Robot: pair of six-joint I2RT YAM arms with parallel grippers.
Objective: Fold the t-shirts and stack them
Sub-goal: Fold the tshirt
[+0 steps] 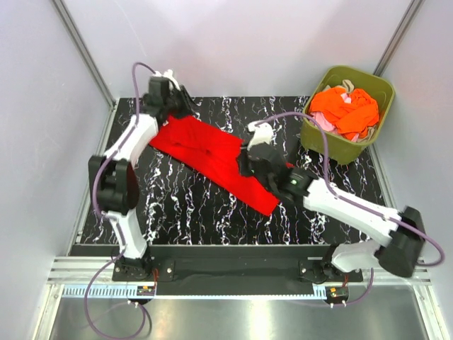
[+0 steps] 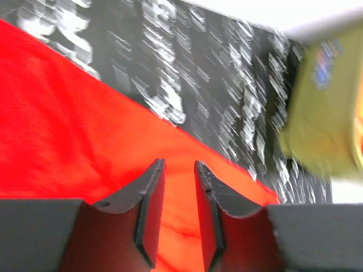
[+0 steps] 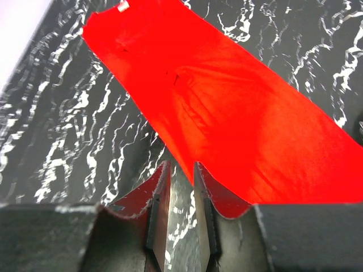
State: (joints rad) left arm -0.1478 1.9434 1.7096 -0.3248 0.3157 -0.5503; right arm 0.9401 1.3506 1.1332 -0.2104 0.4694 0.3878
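Observation:
A bright red t-shirt (image 1: 212, 156) lies folded into a long strip, running diagonally across the black marbled table (image 1: 177, 205). My left gripper (image 1: 177, 106) hovers over the strip's far left end. In the left wrist view the left gripper (image 2: 178, 165) is open, with red cloth (image 2: 57, 113) showing below the gap. My right gripper (image 1: 248, 166) is over the strip's middle. In the right wrist view the right gripper (image 3: 181, 165) is open, with bare table showing below the gap, and the red cloth's (image 3: 227, 102) edge reaches its right finger. Orange t-shirts (image 1: 347, 110) and a pale pink one (image 1: 322, 122) lie bunched in the bin.
An olive-green plastic bin (image 1: 333, 145) stands at the table's back right corner and also shows blurred in the left wrist view (image 2: 323, 113). White walls close the table on the left, back and right.

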